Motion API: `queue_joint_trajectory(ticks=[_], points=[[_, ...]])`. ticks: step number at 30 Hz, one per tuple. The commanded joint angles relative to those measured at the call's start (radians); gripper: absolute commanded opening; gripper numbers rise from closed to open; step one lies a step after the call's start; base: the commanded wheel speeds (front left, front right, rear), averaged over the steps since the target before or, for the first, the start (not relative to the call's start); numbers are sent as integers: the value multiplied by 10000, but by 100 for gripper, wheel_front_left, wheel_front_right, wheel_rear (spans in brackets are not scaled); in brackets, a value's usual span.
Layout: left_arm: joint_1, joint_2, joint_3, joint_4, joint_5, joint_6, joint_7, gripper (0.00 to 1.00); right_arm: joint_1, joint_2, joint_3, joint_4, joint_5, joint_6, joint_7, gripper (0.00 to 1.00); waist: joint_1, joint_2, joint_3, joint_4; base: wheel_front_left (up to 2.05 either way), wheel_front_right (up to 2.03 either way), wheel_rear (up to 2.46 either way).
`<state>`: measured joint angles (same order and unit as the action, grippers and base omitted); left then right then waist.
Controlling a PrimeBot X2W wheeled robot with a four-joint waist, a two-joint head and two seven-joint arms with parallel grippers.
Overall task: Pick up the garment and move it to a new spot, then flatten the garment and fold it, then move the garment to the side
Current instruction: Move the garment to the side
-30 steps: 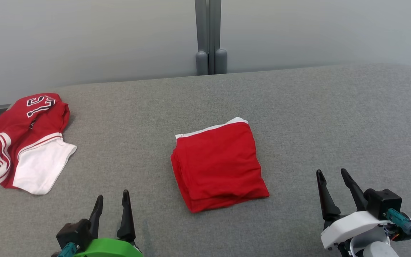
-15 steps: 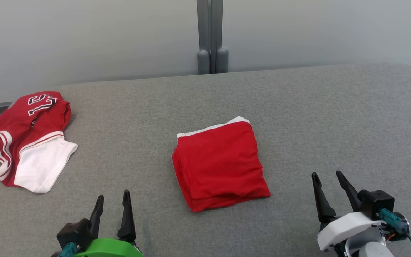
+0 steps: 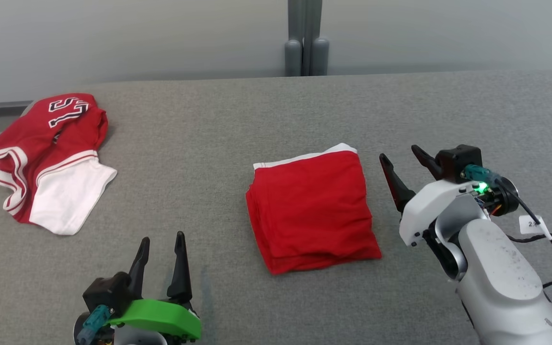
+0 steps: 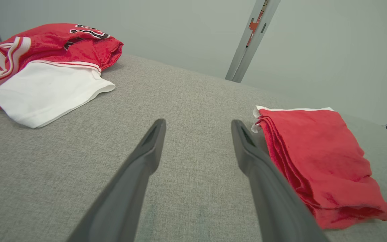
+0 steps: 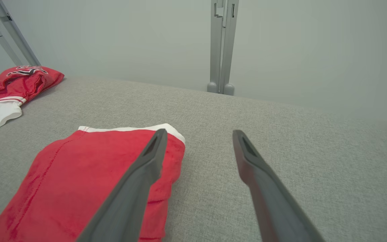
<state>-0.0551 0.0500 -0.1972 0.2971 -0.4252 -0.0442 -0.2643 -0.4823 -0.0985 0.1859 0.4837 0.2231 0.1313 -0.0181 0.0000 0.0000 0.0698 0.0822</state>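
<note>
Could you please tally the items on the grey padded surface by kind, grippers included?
Folded plain red cloth garment with white trim: 1
Crumpled red-and-white jersey with black lettering: 1
Grippers, dark fingers open (left gripper, right gripper): 2
Total: 4

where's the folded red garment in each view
head view: folded red garment at the centre of the picture.
left wrist view: folded red garment at the right, lower half.
right wrist view: folded red garment at the lower left.
shared landmark: grey post at the top of each picture.
</note>
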Motion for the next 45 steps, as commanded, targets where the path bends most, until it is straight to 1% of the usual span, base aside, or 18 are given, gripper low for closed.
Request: queue_joint_trajectory(ticks=[1, 9, 17, 18, 19, 20, 21, 22, 23, 27, 31, 37, 42, 45], points=[[-177, 15, -56, -30, -63, 33, 1, 100, -238, -159, 169, 293, 312, -11, 292, 100, 0, 0, 371, 457, 0, 0, 0], [-349, 15, -183, -32, -225, 104, 0, 100, -892, -769, 1409, 1702, 1844, -11, 2062, 100, 0, 0, 727, 1231, 0, 0, 0], [-395, 14, -274, -78, -222, 105, 0, 100, -1337, -1012, 2373, 2452, 3071, -11, 2937, 100, 0, 0, 914, 1535, 0, 0, 0], [-403, 14, -284, -86, -222, 108, 1, 100, -1388, -1015, 2446, 2539, 3232, -11, 3044, 93, 0, 0, 934, 1550, 0, 0, 0], [-408, 14, -296, -94, -221, 113, 1, 100, -1439, -1014, 2525, 2649, 3394, -11, 3153, 50, 0, 0, 955, 1561, 0, 0, 0], [-410, 14, -306, -104, -217, 119, 0, 100, -1488, -1024, 2600, 2708, 3484, -11, 3212, 43, 0, 0, 972, 1567, 0, 0, 0], [-408, 14, -323, -109, -208, 121, 1, 100, -1554, -1054, 2704, 2764, 3561, -11, 3212, 31, 0, 0, 994, 1569, 0, 0, 0], [-412, 14, -343, -107, -197, 113, 0, 100, -1598, -1080, 2777, 2806, 3611, -11, 3183, 24, 0, 0, 1012, 1565, 0, 0, 0], [-427, 14, -376, -104, -187, 102, 1, 100, -1656, -1112, 2879, 2846, 3659, -11, 3096, 1, 0, 0, 1033, 1549, 0, 0, 0], [-499, 14, -511, -188, -150, 59, 1, 100, -1910, -1285, 3203, 2906, 3652, -13, 2701, 0, 0, 0, 1128, 1339, 0, 0, 0], [-582, 14, -770, -331, -63, 4, 0, 100, -2157, -1592, 3330, 2912, 3720, -15, 2306, 0, 0, 0, 1249, 886, 0, 0, 0], [-921, 13, -1033, -623, 44, 16, 0, 100, -2493, -2225, 3299, 2802, 3777, -13, 1921, 0, 0, 0, 1579, -302, 0, 0, 0], [-1247, 18, -1161, -808, 315, -50, 1, 100, -2757, -2901, 2911, 2670, 3788, -13, 1638, 0, 0, 0, 2055, -1471, 0, 0, 0], [-1418, 36, -1156, -868, 480, -93, 1, 100, -2895, -3158, 2625, 2654, 3763, -13, 1455, 0, 0, 0, 2412, -2132, 0, 0, 0]])
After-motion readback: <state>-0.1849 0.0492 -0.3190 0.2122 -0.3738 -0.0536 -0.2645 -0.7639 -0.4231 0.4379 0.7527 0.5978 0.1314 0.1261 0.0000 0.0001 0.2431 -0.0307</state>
